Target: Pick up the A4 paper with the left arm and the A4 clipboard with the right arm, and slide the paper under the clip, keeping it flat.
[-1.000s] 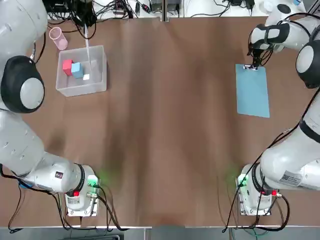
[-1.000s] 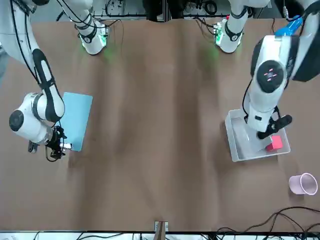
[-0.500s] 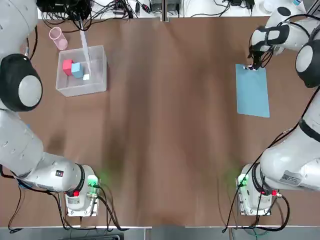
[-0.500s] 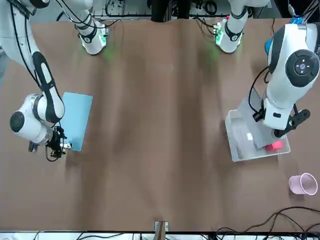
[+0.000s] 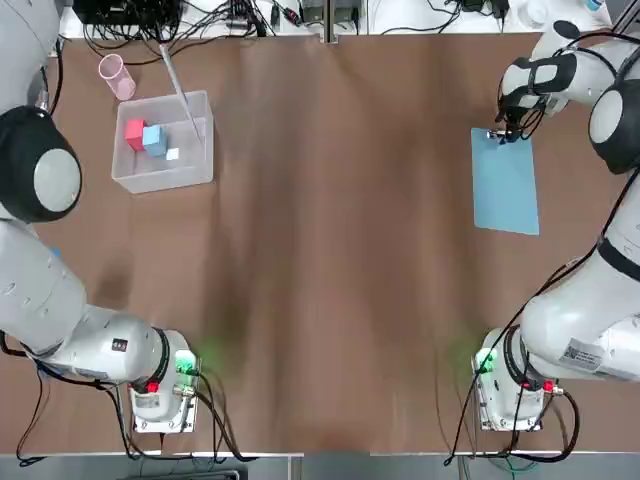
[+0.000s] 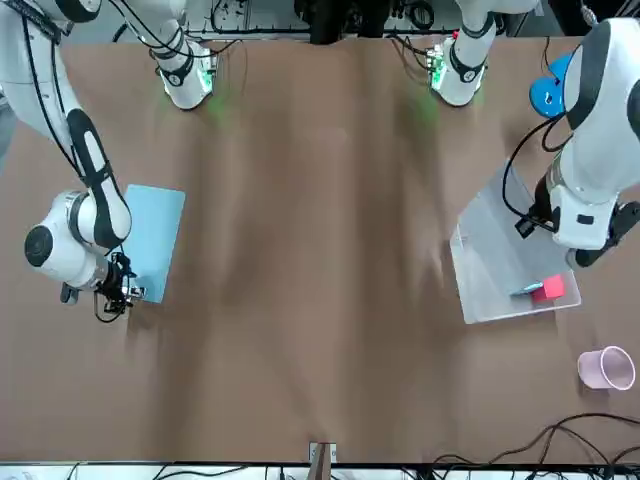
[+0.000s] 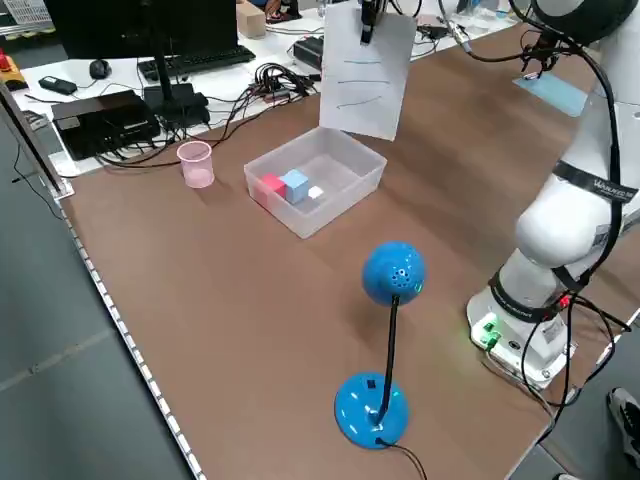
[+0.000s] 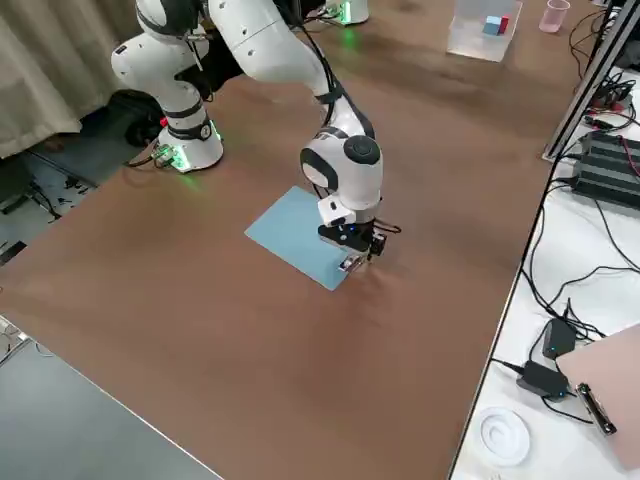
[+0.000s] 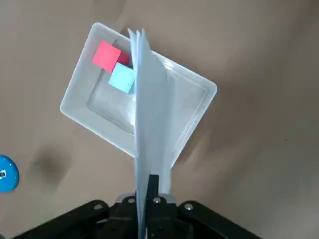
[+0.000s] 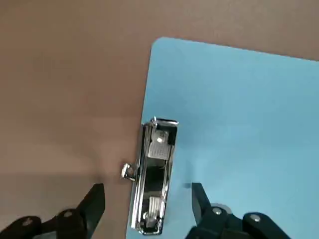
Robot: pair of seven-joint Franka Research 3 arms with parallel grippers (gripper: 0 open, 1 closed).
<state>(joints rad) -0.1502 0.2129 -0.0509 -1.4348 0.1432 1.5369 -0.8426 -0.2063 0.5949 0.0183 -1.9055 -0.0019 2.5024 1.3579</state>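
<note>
Brown tabletop [image 5: 330, 250], mostly bare, so your risks are all at the two grippers. Your left gripper [image 9: 147, 199] is pinched on one edge of the paper [image 7: 365, 70], which hangs edge-on in the air above the clear bin [image 5: 163, 142] with the blocks in it. A sheet held by one edge like that can droop or swing, so I'd guess it catches the bin wall or creases if you sweep across fast. Your right gripper [image 10: 144, 199] is spread wide, low over the clip [image 10: 155, 174] at the far short edge of the clipboard [image 5: 504, 180], which lies flat on the tabletop. Since the board is flush with the surface, closing there may only nudge it sideways or grab the clip lever alone, and then it'd tilt when lifted.
</note>
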